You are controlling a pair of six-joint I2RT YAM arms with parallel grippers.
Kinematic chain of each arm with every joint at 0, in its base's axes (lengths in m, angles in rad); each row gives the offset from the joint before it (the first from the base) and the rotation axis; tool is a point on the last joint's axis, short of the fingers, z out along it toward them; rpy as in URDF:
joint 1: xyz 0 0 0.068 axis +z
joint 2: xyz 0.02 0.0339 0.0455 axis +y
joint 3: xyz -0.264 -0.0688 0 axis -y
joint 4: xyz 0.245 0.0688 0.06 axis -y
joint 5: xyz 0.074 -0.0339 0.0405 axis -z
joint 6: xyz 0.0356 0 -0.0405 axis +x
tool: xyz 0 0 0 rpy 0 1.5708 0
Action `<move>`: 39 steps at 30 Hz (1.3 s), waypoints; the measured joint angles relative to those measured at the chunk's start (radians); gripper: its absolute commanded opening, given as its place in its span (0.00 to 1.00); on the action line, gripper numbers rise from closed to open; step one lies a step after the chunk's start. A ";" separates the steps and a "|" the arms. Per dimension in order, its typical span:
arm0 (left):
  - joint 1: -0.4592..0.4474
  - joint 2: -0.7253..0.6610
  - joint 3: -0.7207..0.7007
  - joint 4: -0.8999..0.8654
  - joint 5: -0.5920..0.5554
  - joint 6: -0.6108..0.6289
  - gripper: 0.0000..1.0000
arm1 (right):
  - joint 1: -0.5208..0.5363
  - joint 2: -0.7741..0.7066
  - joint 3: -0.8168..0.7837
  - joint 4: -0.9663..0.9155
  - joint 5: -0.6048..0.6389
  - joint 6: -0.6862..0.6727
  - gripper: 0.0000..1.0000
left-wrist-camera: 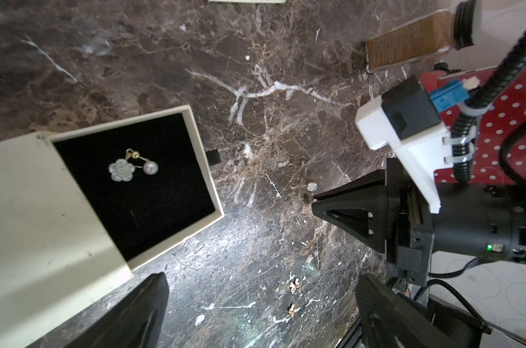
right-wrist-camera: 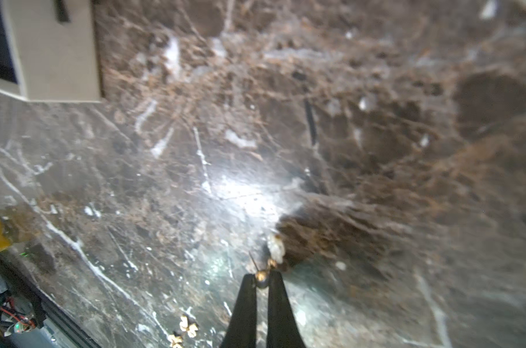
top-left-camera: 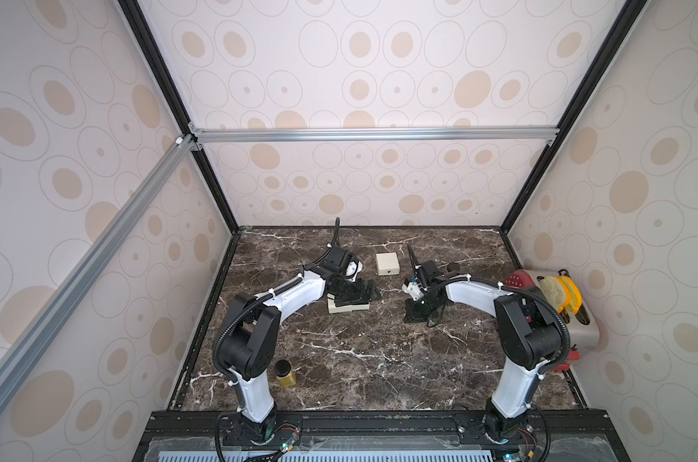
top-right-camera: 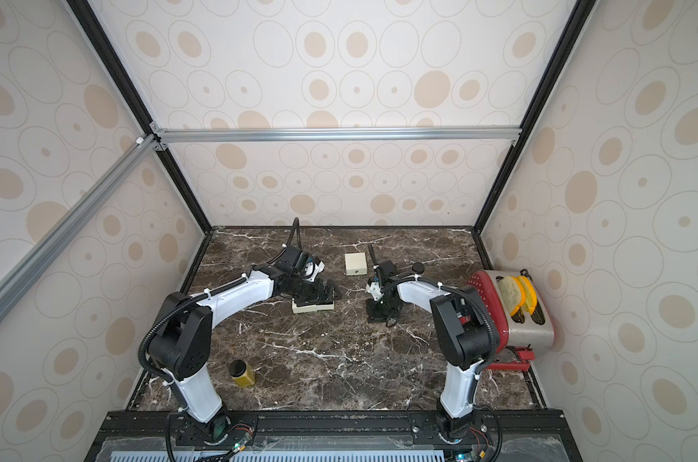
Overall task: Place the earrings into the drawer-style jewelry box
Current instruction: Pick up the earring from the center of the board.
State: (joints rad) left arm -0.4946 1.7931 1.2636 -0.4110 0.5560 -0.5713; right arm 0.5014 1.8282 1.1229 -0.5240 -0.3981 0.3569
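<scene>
The cream drawer-style jewelry box [left-wrist-camera: 29,226] lies under my left arm, also seen in a top view [top-left-camera: 349,308]. Its drawer [left-wrist-camera: 209,180] is pulled out, and a white flower earring [left-wrist-camera: 121,170] with a pearl lies on the black lining. My left gripper [left-wrist-camera: 261,316] hangs open over bare table beside the drawer. My right gripper [right-wrist-camera: 261,278] is down at the table, shut on the gold end of a pale flower earring [right-wrist-camera: 276,247]. Its closed tips [left-wrist-camera: 316,205] also show in the left wrist view. Two small gold earrings [left-wrist-camera: 295,284] [left-wrist-camera: 292,308] lie loose nearby.
A second cream box [top-left-camera: 387,264] sits closed farther back. A brown bottle [left-wrist-camera: 406,45] lies behind the right arm. A yellow jar [top-left-camera: 285,374] stands front left. A red and silver toaster [top-left-camera: 579,320] stands by the right wall.
</scene>
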 measured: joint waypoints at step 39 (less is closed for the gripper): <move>0.006 0.014 -0.058 0.269 0.235 -0.239 0.28 | 0.011 -0.142 -0.158 0.516 -0.391 -0.060 0.00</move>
State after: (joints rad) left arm -0.4889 1.8072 1.2060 -0.1417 0.7906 -0.8104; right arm 0.5129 1.6863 0.9653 -0.0078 -0.7891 0.2970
